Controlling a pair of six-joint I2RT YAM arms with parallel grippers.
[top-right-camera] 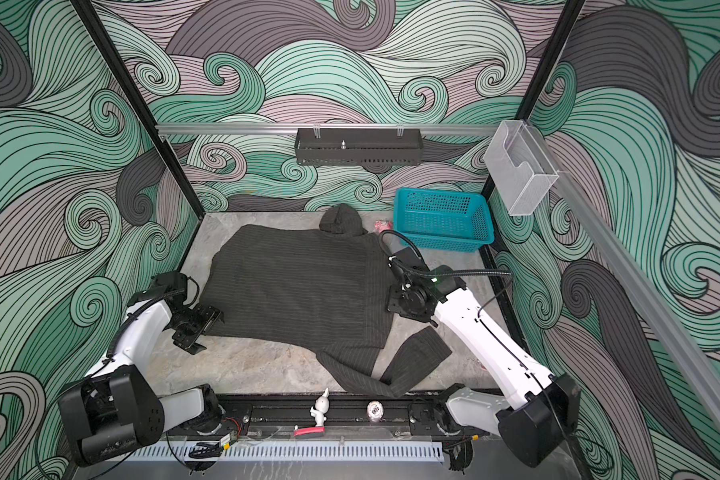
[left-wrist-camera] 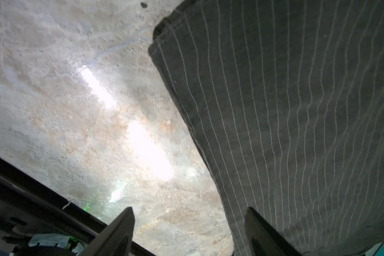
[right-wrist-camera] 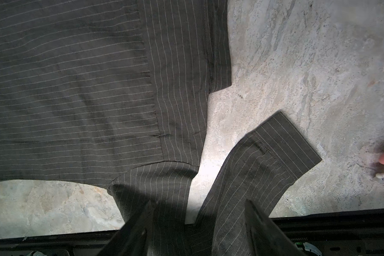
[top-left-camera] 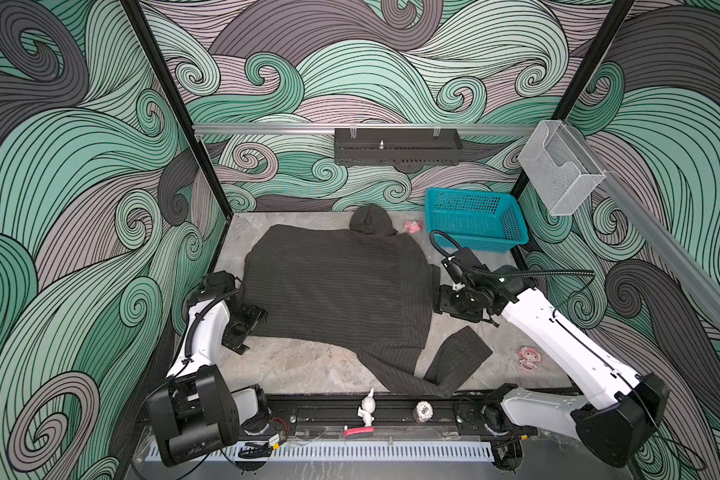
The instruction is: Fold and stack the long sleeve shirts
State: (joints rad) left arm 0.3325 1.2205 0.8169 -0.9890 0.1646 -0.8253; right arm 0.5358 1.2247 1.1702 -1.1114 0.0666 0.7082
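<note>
Charcoal pinstripe first: find the shirt [top-left-camera: 333, 286] flat at mid-frame in both top views, sleeve [top-left-camera: 454, 368] trailing lower right. Note left gripper [top-left-camera: 248, 326] and right gripper [top-left-camera: 443, 301] at its side edges, spread wide, gripping nothing. Probably best: pinch the cuff [right-wrist-camera: 290, 144] low, lay the sleeve across, avoid dragging the body.

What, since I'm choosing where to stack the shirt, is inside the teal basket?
Nothing shows inside the teal basket in both top views: only its bare perforated floor. The strip behind its near wall is covered.
</note>
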